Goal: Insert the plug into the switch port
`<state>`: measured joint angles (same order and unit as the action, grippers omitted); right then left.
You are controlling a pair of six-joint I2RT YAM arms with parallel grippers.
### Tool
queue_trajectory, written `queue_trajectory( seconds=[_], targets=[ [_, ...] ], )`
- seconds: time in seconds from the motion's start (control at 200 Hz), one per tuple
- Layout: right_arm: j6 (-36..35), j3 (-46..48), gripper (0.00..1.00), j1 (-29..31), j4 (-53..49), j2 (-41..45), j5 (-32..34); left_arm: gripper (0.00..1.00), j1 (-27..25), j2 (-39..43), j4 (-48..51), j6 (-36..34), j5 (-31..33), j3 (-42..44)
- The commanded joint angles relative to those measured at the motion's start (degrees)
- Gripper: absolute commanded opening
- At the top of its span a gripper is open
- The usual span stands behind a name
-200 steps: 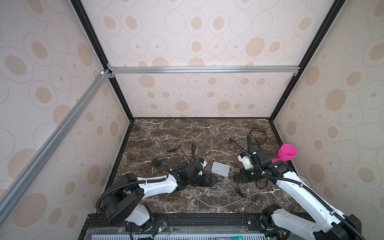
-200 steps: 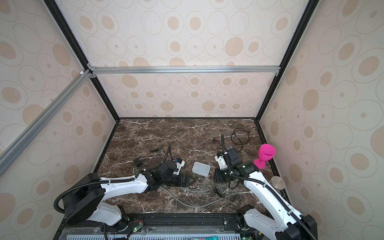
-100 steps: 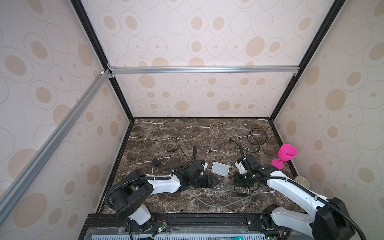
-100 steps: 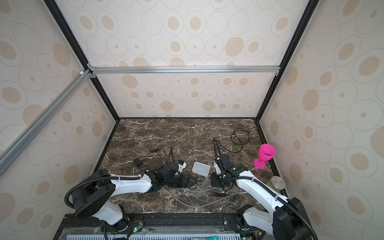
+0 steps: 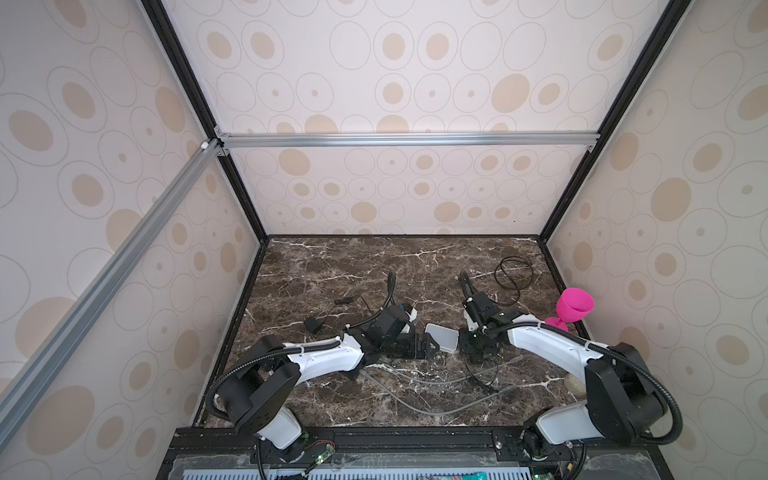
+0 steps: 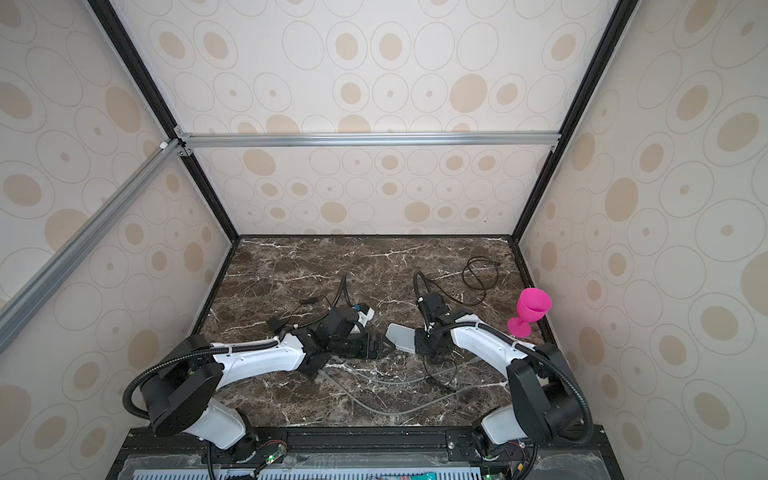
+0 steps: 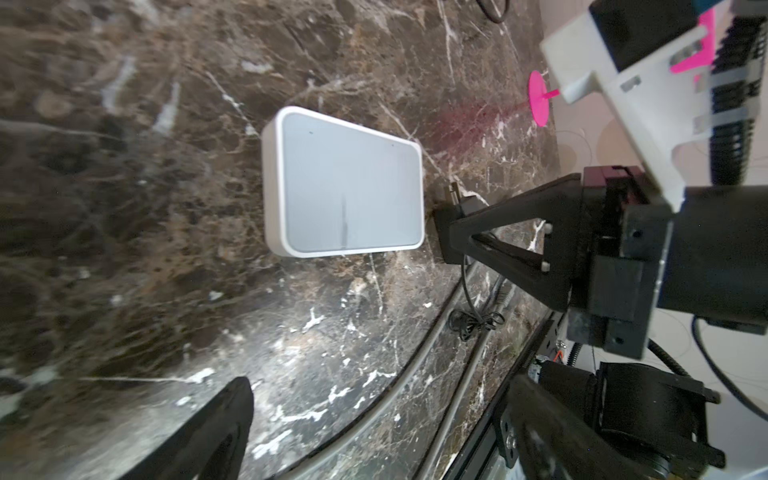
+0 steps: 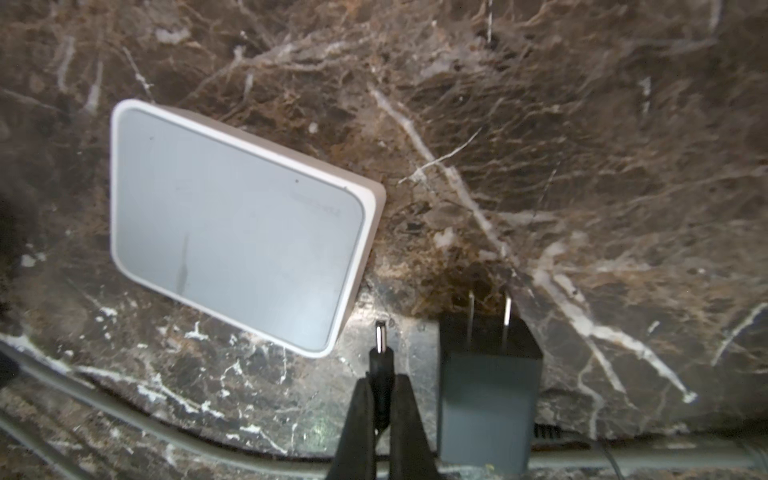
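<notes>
Clamping right gripper (image 8: 380,384) on the light, stiff plug (image 8: 379,353) behind its tip; probably needing the spread-apart left gripper (image 5: 430,345) bracing the smooth switch (image 8: 232,232).

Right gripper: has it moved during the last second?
Yes. In both top views the right gripper, shut on the plug, has moved left, closer to the white switch, which has stayed in place.

Both top views high above the near edge, looking down over the walled bench (image 5: 374,266), wrist views close and low, all sharing the white switch (image 7: 349,187)
</notes>
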<state>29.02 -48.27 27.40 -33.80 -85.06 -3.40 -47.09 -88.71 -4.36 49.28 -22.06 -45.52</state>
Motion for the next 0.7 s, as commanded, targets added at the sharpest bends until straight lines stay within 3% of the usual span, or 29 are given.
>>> queue_trajectory(
  seconds=[0.0,0.135,0.255,0.395,0.51,0.6,0.69],
  targets=[
    [-0.7,-1.9,0.00,0.0,1.0,-3.6,1.0,0.94,2.3,1.9,3.2,-3.3,-0.7,-0.7],
    [-0.3,-3.0,0.00,1.3,3.6,-6.3,-2.3,0.90,5.1,2.6,5.1,-5.8,-1.5,-0.7],
    [1.2,-5.5,0.00,6.8,3.7,-8.0,-2.4,0.83,8.5,2.1,6.8,-8.1,-2.8,-1.2],
    [2.9,-9.6,0.00,14.7,3.6,-11.0,-2.2,0.82,11.4,0.7,11.1,-12.0,-0.9,-4.4],
    [3.3,-9.5,0.00,16.2,3.1,-10.6,-1.2,0.82,12.2,-1.6,13.8,-14.5,0.2,-7.4],
    [0.6,-8.3,0.00,15.9,1.7,-8.7,1.9,0.79,12.3,-3.8,15.5,-16.2,0.8,-10.2],
    [-5.5,-7.9,0.00,15.4,0.7,-7.6,0.8,0.74,12.4,-6.8,18.3,-19.1,2.1,-14.0]
  ],
)
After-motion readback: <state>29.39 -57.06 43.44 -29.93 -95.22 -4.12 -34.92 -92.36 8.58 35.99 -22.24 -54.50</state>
